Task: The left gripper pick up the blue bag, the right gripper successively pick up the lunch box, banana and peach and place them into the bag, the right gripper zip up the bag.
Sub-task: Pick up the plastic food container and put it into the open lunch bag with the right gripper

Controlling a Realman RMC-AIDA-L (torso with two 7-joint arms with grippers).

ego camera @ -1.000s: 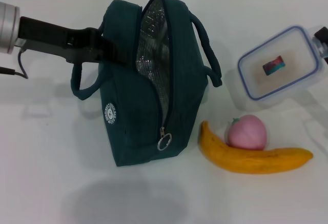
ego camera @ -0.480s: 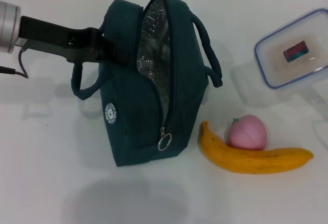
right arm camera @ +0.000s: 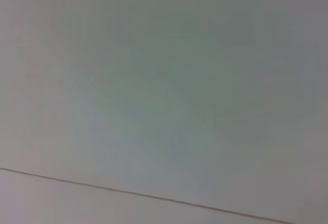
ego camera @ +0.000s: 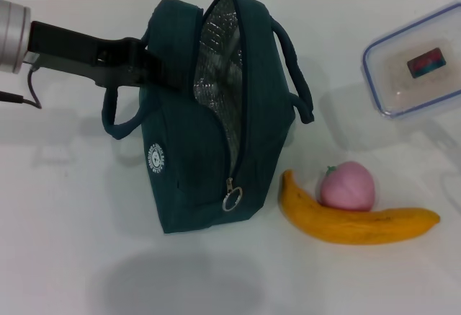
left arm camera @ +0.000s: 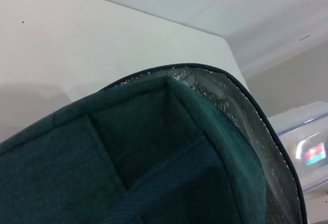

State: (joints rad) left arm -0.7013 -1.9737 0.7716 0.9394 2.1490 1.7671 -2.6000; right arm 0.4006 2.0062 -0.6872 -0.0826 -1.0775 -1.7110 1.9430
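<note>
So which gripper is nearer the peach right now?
Cannot tell: the left gripper is at the blue bag, far across from the peach; the right gripper is out of view.

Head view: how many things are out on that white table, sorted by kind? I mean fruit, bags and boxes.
Fruit: 2, the banana and the peach.
Bags: 1, the blue bag, unzipped.
Boxes: 0, the lunch box is held in the air, at the frame's right edge.
Total: 3.

Teal-blue bag (ego camera: 209, 149), silver foil lining (ego camera: 216, 63)
</note>
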